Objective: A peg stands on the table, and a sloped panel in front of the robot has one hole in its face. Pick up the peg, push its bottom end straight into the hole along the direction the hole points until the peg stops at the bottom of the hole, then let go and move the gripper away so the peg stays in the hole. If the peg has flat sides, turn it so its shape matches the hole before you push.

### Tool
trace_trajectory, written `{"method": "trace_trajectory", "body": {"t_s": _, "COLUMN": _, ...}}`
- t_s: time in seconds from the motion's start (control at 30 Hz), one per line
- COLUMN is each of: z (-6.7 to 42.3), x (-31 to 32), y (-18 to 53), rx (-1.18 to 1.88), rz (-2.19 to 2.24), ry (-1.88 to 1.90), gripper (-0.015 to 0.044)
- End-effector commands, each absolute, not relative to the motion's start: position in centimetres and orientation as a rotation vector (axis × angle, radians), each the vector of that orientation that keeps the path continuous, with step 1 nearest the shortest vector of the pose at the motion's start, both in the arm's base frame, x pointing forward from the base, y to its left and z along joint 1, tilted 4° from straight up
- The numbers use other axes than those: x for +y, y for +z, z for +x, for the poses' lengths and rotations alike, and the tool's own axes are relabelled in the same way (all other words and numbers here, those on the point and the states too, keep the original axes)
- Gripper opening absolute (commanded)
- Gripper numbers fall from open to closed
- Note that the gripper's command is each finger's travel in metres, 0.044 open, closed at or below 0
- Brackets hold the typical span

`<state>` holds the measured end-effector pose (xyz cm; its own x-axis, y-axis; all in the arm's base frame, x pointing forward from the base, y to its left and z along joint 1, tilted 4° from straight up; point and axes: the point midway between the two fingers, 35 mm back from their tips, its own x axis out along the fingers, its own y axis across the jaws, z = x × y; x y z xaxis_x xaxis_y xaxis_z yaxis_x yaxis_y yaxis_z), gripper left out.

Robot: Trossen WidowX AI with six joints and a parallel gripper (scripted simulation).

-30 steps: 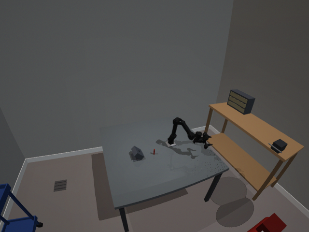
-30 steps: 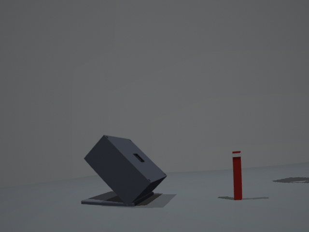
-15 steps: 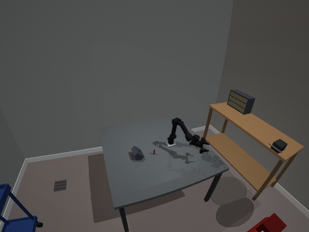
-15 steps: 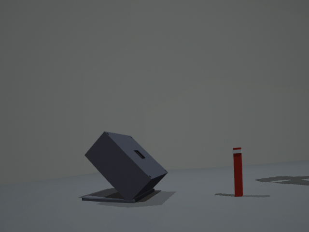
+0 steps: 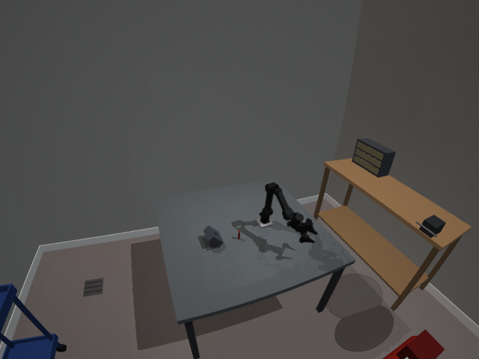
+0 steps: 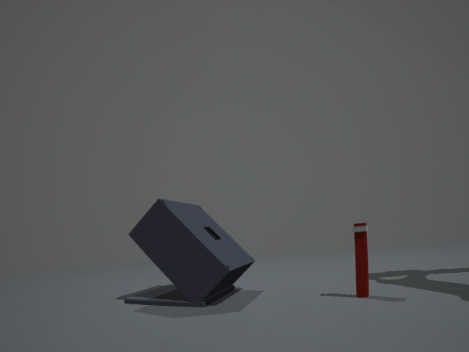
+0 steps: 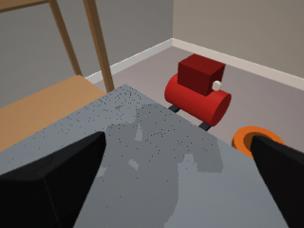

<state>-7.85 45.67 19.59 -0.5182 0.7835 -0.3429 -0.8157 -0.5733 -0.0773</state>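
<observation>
A red peg with a white band near its top stands upright on the grey table. To its left sits the dark sloped panel on a flat base, with one narrow rectangular hole in its upper face. My gripper is open and empty, held well above the table's right side, far to the right of the peg. In the wrist view its two black fingers frame bare table near the edge; peg and panel are out of that view.
A wooden shelf unit stands right of the table with a drawer box and a small black device. A red compressor and an orange ring lie on the floor beyond the table edge. A blue cart stands at the far left.
</observation>
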Motion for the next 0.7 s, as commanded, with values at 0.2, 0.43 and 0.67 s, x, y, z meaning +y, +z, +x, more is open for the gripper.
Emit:
{"method": "trace_trajectory", "body": {"t_s": 0.2, "z": -1.1, "x": 45.8, "y": 18.5, "rx": 0.027, "rz": -0.621, "ry": 1.994, "gripper": 0.0440}}
{"method": "trace_trajectory", "body": {"t_s": 0.43, "z": 3.2, "x": 45.2, "y": 17.9, "rx": -0.007, "rz": -0.749, "ry": 1.904, "gripper": 0.0440}}
{"method": "trace_trajectory", "body": {"t_s": 0.67, "z": 7.2, "x": 43.9, "y": 17.4, "rx": 0.005, "rz": -0.839, "ry": 1.813, "gripper": 0.0440}}
